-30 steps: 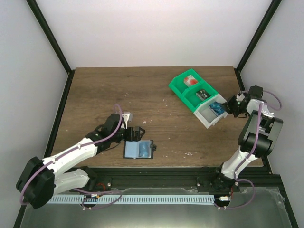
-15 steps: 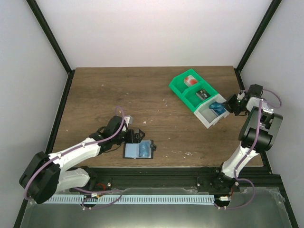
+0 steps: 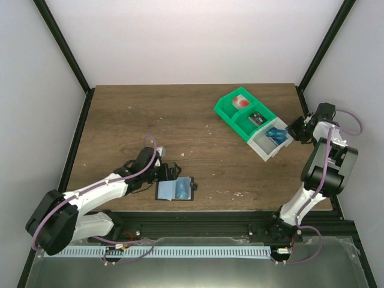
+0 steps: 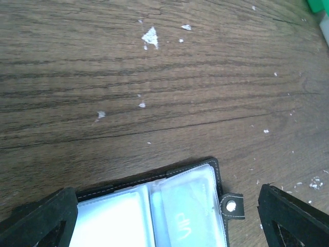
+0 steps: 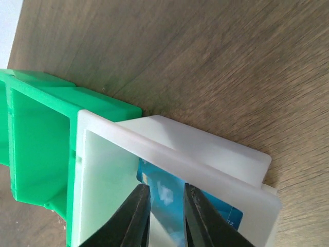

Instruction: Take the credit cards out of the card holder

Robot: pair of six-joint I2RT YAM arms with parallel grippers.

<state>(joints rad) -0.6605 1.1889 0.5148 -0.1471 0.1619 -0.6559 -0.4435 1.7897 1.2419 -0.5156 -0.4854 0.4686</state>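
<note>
The card holder (image 3: 175,189) lies open and flat near the table's front edge, pale blue panels with black edging and a snap tab (image 4: 230,205). A credit card (image 4: 193,216) sits in its right sleeve. My left gripper (image 3: 170,172) hovers at the holder's far-left edge, and in the left wrist view it (image 4: 167,218) is open wide, straddling the holder. Another blue credit card (image 5: 154,177) rests tilted inside the white compartment (image 5: 169,154). My right gripper (image 5: 164,189) is just above it, jaws open a narrow gap and not pinching the card.
The green-and-white bin (image 3: 243,114) stands at the back right, with a red item (image 3: 242,102) and a dark item (image 3: 257,119) in its green compartments. White crumbs (image 4: 150,37) dot the wood. The right arm (image 3: 327,162) stands by the table's right edge.
The right gripper's jaws have parted and it has drawn back to the right, leaving the blue card in the white compartment. The left gripper edged closer to the card holder.
</note>
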